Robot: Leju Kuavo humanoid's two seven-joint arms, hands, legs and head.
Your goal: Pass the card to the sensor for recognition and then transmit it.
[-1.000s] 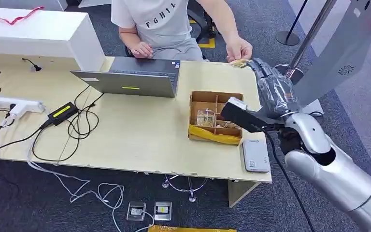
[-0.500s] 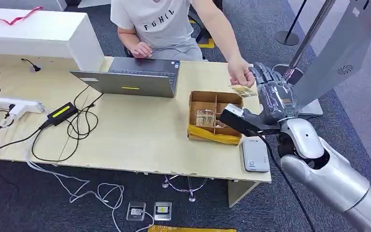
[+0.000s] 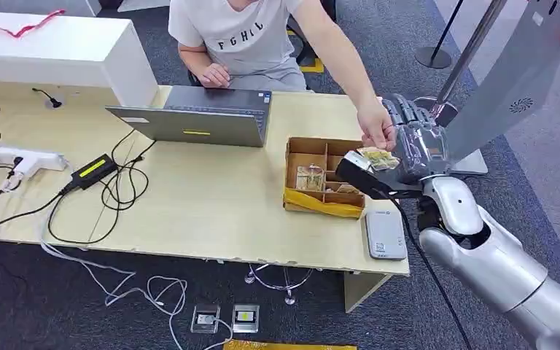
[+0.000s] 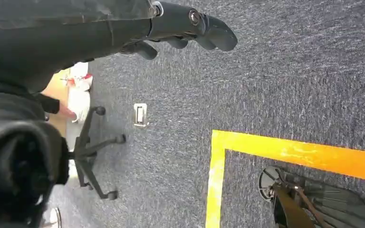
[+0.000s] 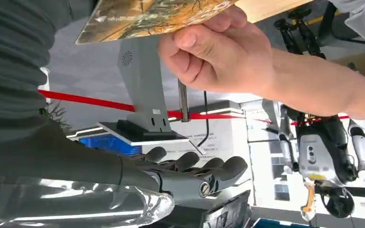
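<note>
A patterned gold card point(image 3: 375, 158) is pinched in a person's hand point(image 3: 377, 131) and held against the palm side of my right hand point(image 3: 415, 142), just past the cardboard box. In the right wrist view the card point(image 5: 152, 14) stays in the person's fingers point(image 5: 218, 52), while my own fingers point(image 5: 195, 173) are stretched out well apart from it. The white card sensor point(image 3: 386, 235) lies flat near the table's front right corner, below my right hand. My left hand point(image 4: 190, 23) hangs over the carpet, holding nothing, fingers loosely extended.
A cardboard box point(image 3: 292, 191) with compartments holds more cards beside my right hand. An open laptop point(image 3: 200, 117) sits before the seated person, with cables and a power brick point(image 3: 93, 170) to the left. A grey stand point(image 3: 514, 80) rises at the right of the table.
The person's hand has carried the card from the table's far edge down to my right hand. My right hand has drawn nearer, toward the box.
</note>
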